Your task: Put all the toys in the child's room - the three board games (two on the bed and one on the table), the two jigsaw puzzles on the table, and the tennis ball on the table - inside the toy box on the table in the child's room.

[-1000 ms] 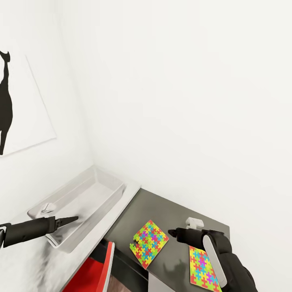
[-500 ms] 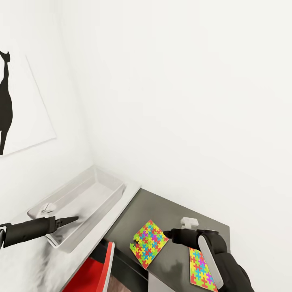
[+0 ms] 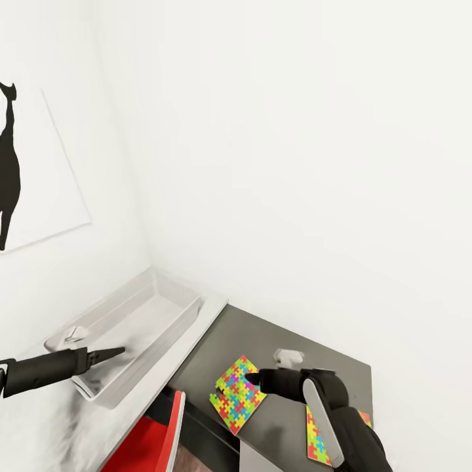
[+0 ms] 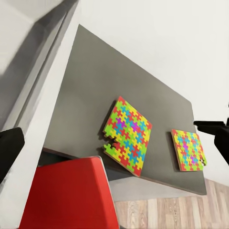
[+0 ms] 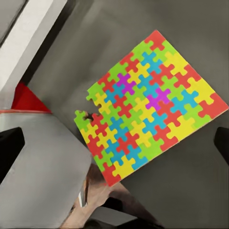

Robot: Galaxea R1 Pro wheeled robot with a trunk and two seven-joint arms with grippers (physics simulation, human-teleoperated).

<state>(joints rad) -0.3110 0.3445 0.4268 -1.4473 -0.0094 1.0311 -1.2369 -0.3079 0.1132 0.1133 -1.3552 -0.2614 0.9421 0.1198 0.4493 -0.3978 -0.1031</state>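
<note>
Dark grey desk surface [image 3: 275, 334] carries both jigsaw puzzles: one [image 3: 240, 393] lies flat near the front edge with a corner overhanging, the other [image 3: 317, 438] lies further to your right, partly hidden under the right arm. Your right gripper [image 3: 252, 379] hovers over the right edge of the first puzzle; in the right wrist view its two fingertips sit wide apart with the puzzle [image 5: 150, 107] between them, gripping nothing. Your left gripper [image 3: 113, 354] points over the near rim of the pale toy box [image 3: 172, 292], which stands on the light grey top in the corner; you cannot tell how far it is parted. A red chair [image 3: 147, 442] sits below the desk edge.
</note>
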